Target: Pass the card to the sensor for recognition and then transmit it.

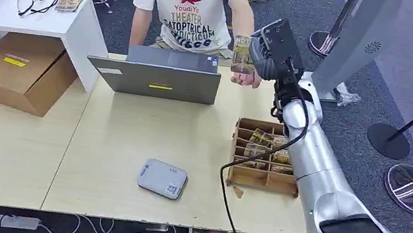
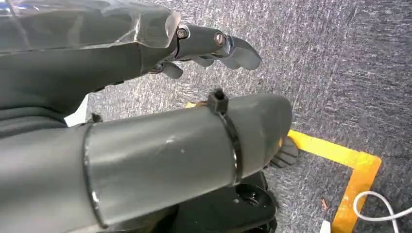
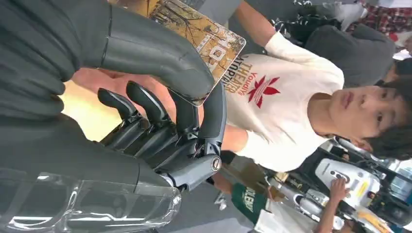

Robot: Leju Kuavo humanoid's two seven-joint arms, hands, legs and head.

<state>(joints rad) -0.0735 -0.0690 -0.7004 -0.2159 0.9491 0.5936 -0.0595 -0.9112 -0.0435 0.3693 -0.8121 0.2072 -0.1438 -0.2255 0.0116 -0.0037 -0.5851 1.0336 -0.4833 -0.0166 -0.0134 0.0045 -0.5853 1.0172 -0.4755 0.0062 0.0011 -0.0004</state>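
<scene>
One card [image 1: 243, 54] is pinched upright in the right hand [image 1: 263, 55], held past the bench [image 1: 124, 141] far edge at a person's hand [image 1: 247, 79]. Handover step is judged underway; release is called for next. Left hand [image 2: 214, 46] hangs loosely spread, nothing held. Open air surrounds the card; the laptop [image 1: 157, 76] and card box [image 1: 265, 158] are well apart.

Yellow-brown tree-printed card [image 1: 243, 55], grey sensor [image 1: 162, 179], brown wooden tray [image 1: 263, 179].

The right arm [image 1: 315, 173] is reaching toward twelve o'clock — its right hand [image 1: 262, 53] is pinching the card [image 1: 243, 54] between thumb and fingers [image 3: 214, 114]. The left hand [image 2: 204, 48] is hanging, fingers loosely apart.
</scene>
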